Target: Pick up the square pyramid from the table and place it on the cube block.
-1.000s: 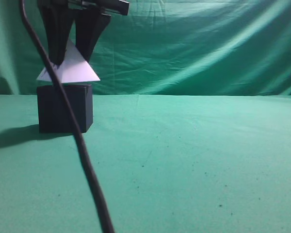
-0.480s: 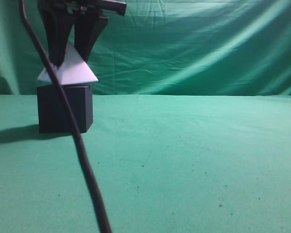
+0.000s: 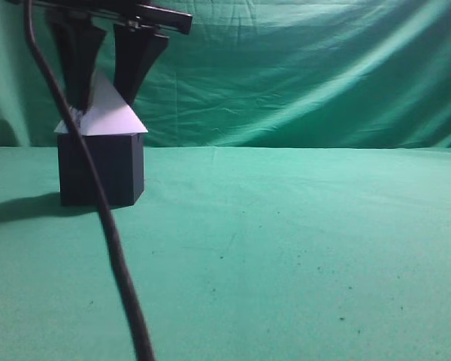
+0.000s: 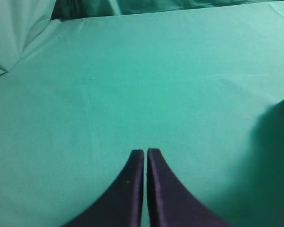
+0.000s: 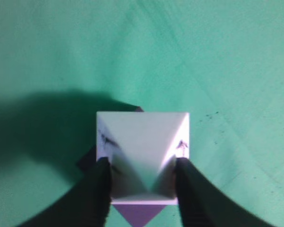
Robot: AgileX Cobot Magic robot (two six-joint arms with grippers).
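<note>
The small white smooth square pyramid [image 3: 105,113] sits on top of the near-black matte cube block [image 3: 101,169] over at the far left of the exterior view, its base looking level and flush on the cube's top face, with the right gripper [image 3: 105,71] straddling it from above at twelve o'clock. In the right wrist view the pyramid [image 5: 142,153] fills the middle, its dark smudged markings showing near the side edges, and the two black fingers [image 5: 97,189] are beside its left and right faces at about eight and four o'clock, as the jaws open to let go of the pyramid. A sliver of the cube [image 5: 137,213] peeks out at six o'clock and a darker corner at nine, which tells me the two are turned a little against each other, though the base looks fully carried. To finish well, I would judge the jaws should part evenly and only slightly, then lift straight up, because the slanted faces could let a dragging finger tip or slide the pyramid off. A thick black cable [image 3: 98,203] hangs across the front of the cube, curving down toward six o'clock; it looks like a snag risk only if it swings. The green cloth-covered table [image 3: 301,248], speckled with dark spots, stretches away to the right. The left gripper [image 4: 145,153] hovers over bare cloth with its fingers together.
</note>
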